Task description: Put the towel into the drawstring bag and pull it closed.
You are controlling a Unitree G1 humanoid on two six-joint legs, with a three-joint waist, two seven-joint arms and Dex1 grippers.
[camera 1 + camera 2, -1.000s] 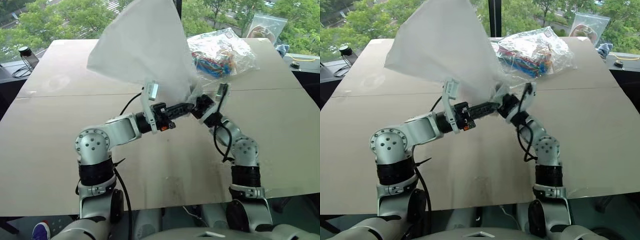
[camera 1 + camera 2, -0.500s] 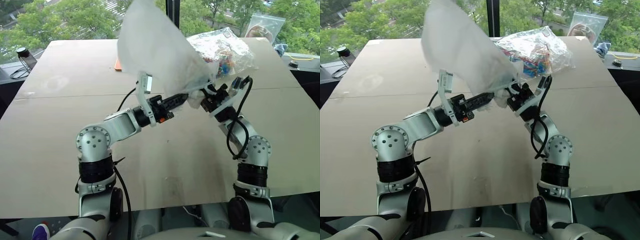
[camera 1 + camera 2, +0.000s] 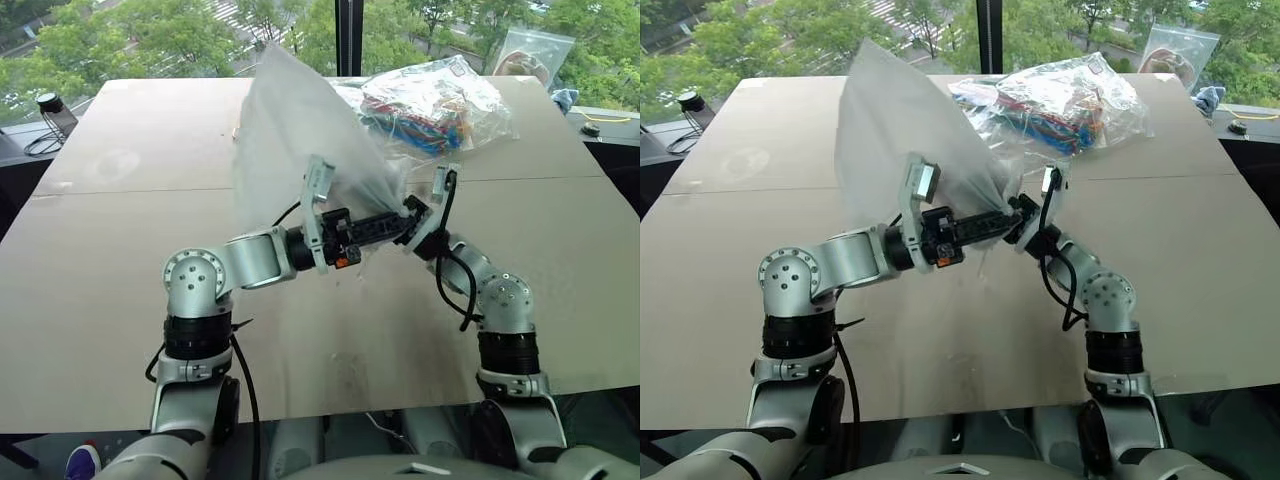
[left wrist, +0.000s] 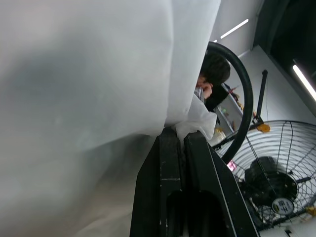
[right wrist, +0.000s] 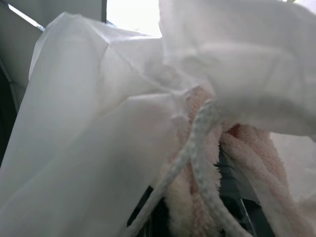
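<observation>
One translucent drawstring bag, raised, towel at mouth

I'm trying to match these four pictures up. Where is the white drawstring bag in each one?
Left eye view: drawstring bag held up above mid-table, its mouth bunched between the two grippers.
Right eye view: same, a bit further left.
Left wrist view: white fabric fills most of the picture, pinched by the left gripper.
Right wrist view: bag close up, with its cord.
Shared landmark: the bag's bunched mouth.

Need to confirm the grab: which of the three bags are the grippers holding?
The translucent white thin-fabric drawstring bag, raised off the table between both grippers. The clear plastic bag of colourful items and the far plastic bag lie untouched behind.
</observation>
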